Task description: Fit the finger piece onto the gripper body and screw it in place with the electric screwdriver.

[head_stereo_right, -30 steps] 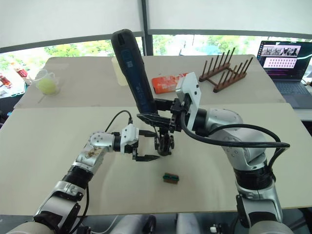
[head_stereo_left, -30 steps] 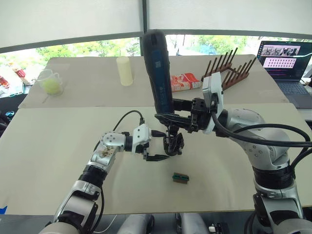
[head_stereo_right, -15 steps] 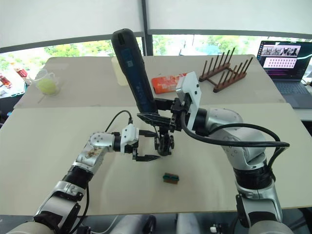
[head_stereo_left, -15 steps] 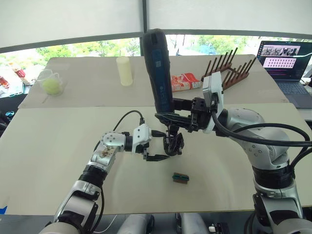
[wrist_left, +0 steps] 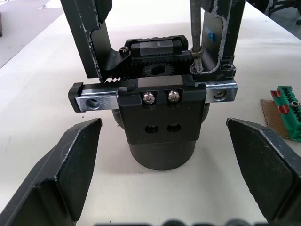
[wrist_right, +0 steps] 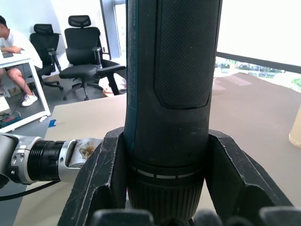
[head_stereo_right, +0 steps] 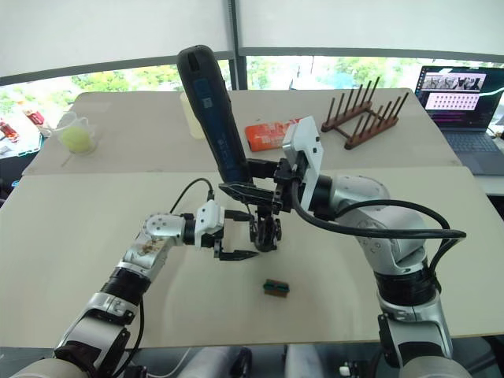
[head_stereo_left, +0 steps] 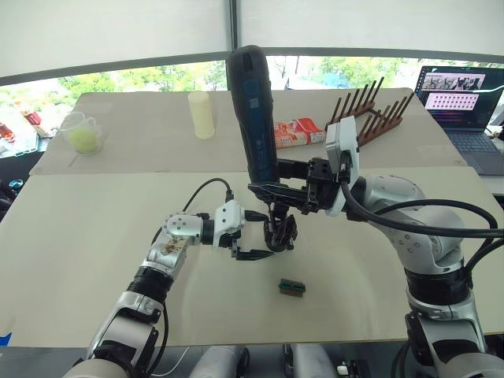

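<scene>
The gripper body stands on its round base at the table's middle, with black fingers rising from its silver rail. The finger piece sits upright on one end of that rail. My right gripper is shut on the electric screwdriver, which stands nearly upright above the body. Its thin bit comes down onto the rail beside the finger piece. My left gripper is open, with one finger on each side of the body's base and neither touching it.
A small green-and-brown block lies just in front of the body. On the far table are a pale yellow cylinder, a clear cup, a red packet and a wooden rack. A laptop sits at the far right.
The screwdriver's top has leaned very slightly to the left. Both grippers and the body stay where they were.
</scene>
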